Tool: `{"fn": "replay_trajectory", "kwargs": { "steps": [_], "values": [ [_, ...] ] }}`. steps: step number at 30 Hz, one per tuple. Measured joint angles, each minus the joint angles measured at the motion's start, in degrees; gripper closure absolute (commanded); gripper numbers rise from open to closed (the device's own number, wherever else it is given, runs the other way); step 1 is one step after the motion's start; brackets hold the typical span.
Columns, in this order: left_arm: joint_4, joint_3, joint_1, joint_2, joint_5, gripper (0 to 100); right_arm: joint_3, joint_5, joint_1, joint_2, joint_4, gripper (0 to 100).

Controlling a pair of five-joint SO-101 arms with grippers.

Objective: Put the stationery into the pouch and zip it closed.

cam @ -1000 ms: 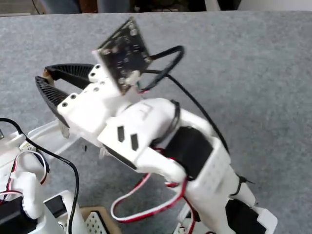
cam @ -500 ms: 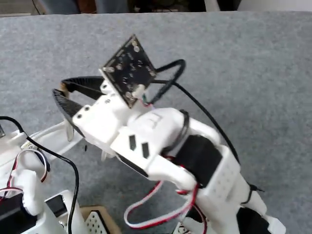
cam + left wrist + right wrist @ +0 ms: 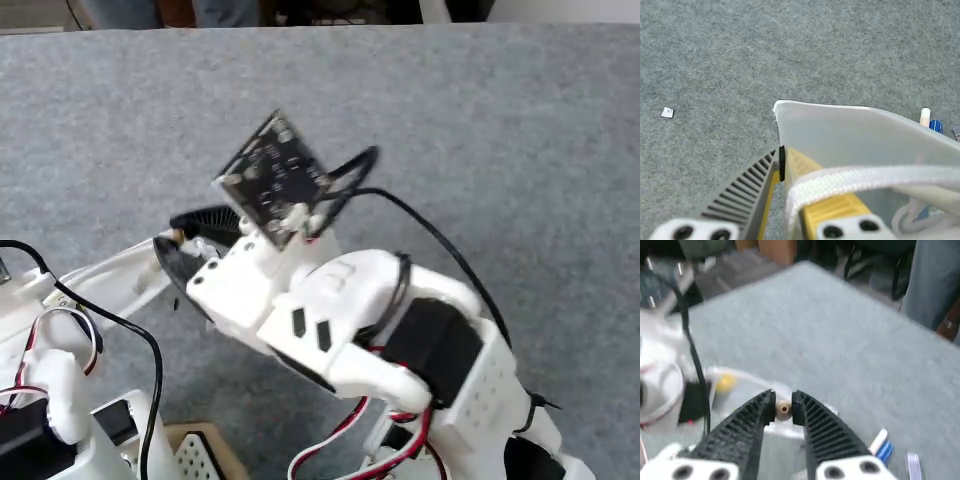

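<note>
Two tools are at opposite ends of the translucent pouch (image 3: 850,137) on the grey felt desk (image 3: 520,120). The left tool (image 3: 782,159) is pressed together on the pouch's corner, with a ribbed grey finger on one side of the wall and a yellow finger on the other. The white woven zip tape (image 3: 865,176) runs from right beside this tool across the pouch mouth.

The right tool (image 3: 784,402) hangs just above the pouch's rim, at the end away from the left tool. Its black ribbed fingers are drawn in on a small round tan piece (image 3: 784,409). What that piece is cannot be told.

The stationery (image 3: 935,126), a blue piece with a pale-capped one touching it, lies on the desk outside the pouch. It sits past the pouch rim farthest from the left tool.

As for writing, a small paper scrap (image 3: 667,112) lies well off to the side of the left tool, and any marks on it are too small to read. The dark circuit board (image 3: 275,180) on the right arm's wrist carries tiny print that is also unreadable.

Ahead of both tools the felt runs open to the desk's far edge (image 3: 320,28).
</note>
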Motion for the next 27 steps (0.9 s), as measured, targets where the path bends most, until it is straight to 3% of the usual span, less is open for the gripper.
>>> {"fn": "replay_trajectory", "kwargs": {
  "steps": [7,16,27],
  "values": [
    [0.0,0.0,0.0,0.0,0.0,97,10.55,0.0,-2.37,-6.51,-1.58,97.5],
    [0.0,0.0,0.0,0.0,0.0,97,12.57,-0.09,-2.37,-8.09,-2.2,72.4],
    [0.0,0.0,0.0,0.0,0.0,97,12.75,-0.09,-2.02,-8.09,-2.2,71.6]
  ]
}}
